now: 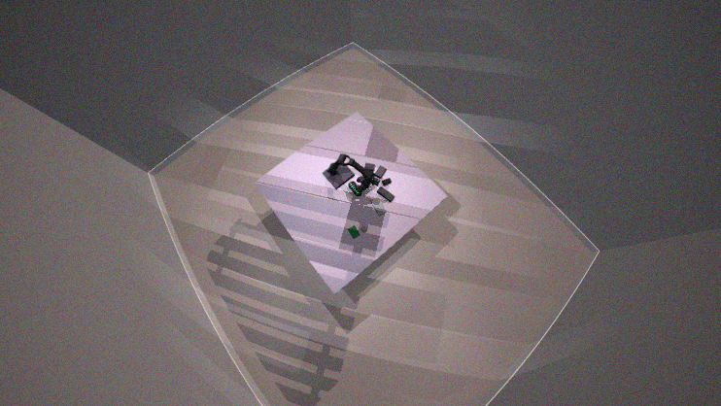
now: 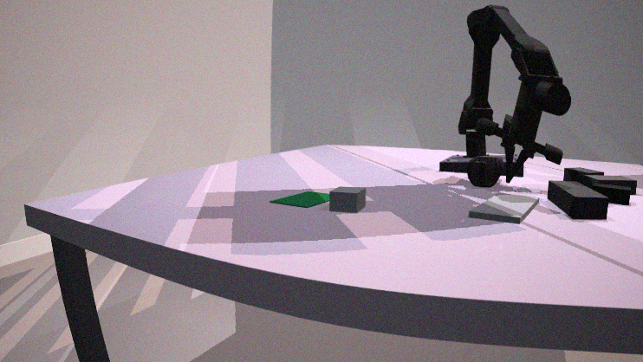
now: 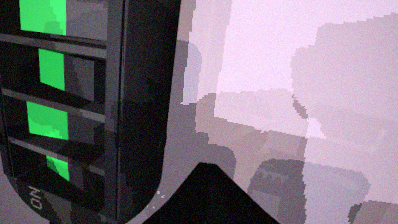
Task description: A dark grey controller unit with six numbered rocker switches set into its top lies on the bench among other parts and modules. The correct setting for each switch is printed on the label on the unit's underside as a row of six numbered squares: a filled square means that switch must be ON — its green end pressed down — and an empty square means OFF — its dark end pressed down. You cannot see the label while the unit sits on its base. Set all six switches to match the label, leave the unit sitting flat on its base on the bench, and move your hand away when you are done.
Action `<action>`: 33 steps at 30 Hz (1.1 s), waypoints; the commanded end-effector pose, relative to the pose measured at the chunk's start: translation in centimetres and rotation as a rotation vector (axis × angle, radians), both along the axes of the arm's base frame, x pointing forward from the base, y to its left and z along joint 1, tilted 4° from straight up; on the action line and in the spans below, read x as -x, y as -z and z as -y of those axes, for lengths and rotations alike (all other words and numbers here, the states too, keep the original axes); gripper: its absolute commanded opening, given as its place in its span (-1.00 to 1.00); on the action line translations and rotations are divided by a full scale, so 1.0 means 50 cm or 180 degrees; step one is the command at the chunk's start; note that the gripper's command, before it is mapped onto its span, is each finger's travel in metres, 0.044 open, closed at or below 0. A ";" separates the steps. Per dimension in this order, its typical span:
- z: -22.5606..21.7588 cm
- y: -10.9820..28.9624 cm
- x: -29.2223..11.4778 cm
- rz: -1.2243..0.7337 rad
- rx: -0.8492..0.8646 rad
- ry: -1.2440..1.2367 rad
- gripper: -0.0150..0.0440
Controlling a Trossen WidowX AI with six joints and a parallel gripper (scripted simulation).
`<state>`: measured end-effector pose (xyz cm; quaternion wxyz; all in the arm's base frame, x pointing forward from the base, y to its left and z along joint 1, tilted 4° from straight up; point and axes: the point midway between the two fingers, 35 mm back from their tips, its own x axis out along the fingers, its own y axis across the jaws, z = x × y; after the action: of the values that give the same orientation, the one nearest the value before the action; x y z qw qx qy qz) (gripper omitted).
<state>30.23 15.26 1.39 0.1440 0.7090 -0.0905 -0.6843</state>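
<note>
Now the closed, empty gripper (image 2: 509,178) hangs low beside the unit (image 3: 75,105) near the arm base, switch-pressing step; next, nudge sideways onto a rocker end.

In the wrist view the dark grey controller unit with green rocker switches (image 3: 75,100) is cut off by the top and left edges; only four switches show. In the top view the black robot arm (image 1: 348,163) and the parts are too small to distinguish.
</note>
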 end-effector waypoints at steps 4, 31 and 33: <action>0.008 0.010 0.002 -0.0022 0.0038 -0.0014 -0.49; 0.029 0.009 0.000 -0.0021 0.0040 -0.0014 -0.49; 0.030 0.009 0.000 -0.0021 0.0040 -0.0014 -0.49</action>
<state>30.22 14.07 0.98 0.1472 0.7060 -0.0915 -0.6867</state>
